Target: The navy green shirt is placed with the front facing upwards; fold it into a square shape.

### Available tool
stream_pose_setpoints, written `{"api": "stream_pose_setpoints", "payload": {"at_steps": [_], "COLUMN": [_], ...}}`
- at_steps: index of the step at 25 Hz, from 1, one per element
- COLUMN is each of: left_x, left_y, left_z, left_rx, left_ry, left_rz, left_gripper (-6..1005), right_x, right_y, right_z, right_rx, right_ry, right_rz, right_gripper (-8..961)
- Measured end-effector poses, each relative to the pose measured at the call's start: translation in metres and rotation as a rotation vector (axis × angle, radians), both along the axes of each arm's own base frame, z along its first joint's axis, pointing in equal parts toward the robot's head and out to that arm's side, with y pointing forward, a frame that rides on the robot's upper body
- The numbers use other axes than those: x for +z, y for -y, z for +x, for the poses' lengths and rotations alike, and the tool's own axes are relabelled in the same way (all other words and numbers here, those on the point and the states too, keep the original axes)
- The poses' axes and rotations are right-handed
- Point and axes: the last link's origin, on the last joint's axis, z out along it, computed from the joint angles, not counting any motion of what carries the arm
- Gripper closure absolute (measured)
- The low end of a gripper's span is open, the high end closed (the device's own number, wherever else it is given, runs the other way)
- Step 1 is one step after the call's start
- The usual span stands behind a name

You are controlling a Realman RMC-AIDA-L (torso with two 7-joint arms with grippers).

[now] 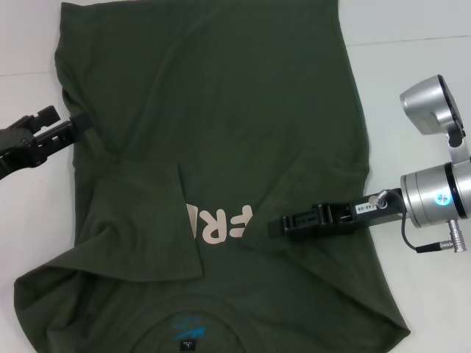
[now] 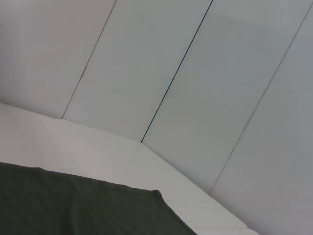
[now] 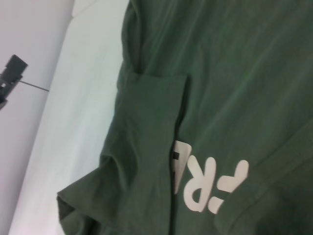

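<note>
The navy green shirt (image 1: 221, 110) lies flat on the white table (image 1: 419, 169), collar and blue neck label (image 1: 188, 327) toward me. Both sleeves are folded inward over the chest and cover part of the pale lettering (image 1: 221, 220). My left gripper (image 1: 68, 118) is at the shirt's left edge, well above the table and open, with nothing between its fingers. My right gripper (image 1: 274, 225) reaches in from the right and rests over the folded right sleeve, beside the lettering. The right wrist view shows the shirt (image 3: 234, 73) and lettering (image 3: 210, 188). The left wrist view shows only a corner of the shirt (image 2: 73, 205).
The shirt's hem reaches the far side of the table, where grey wall panels (image 2: 195, 73) stand behind it. Bare white tabletop shows to the left (image 1: 29, 220) and right of the shirt. The right arm's silver joints (image 1: 434, 195) hang over the right side.
</note>
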Motion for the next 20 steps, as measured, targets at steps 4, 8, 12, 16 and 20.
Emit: {"api": "stream_pose_setpoints", "payload": {"at_steps": [4,8,12,16,20], "left_x": [0.000,0.000,0.002,0.004,0.007], "left_y": [0.000,0.001,0.002,0.005,0.012], "left_z": [0.000,-0.001,-0.004,-0.006,-0.004], "left_rx": [0.001,0.005,0.012,0.014,-0.011], "left_ry": [0.000,-0.001,-0.003,0.008,0.048], "left_rz": [0.000,0.002,0.006,0.013,0.006], "left_gripper": [93,92,92,92,92], "right_x": [0.007,0.018,0.021,0.026,0.031], "right_y": [0.000,0.001,0.002,0.007,0.013], "right_z": [-0.005,-0.003,-0.002,-0.004,-0.002], "right_rx": [0.025,0.035,0.061,0.132,0.176], "right_ry": [-0.054,-0.119,-0.158,-0.230,-0.296], "right_rz": [0.021,0.076,0.124,0.211,0.288], "right_gripper": [198,198,197,196,196]}}
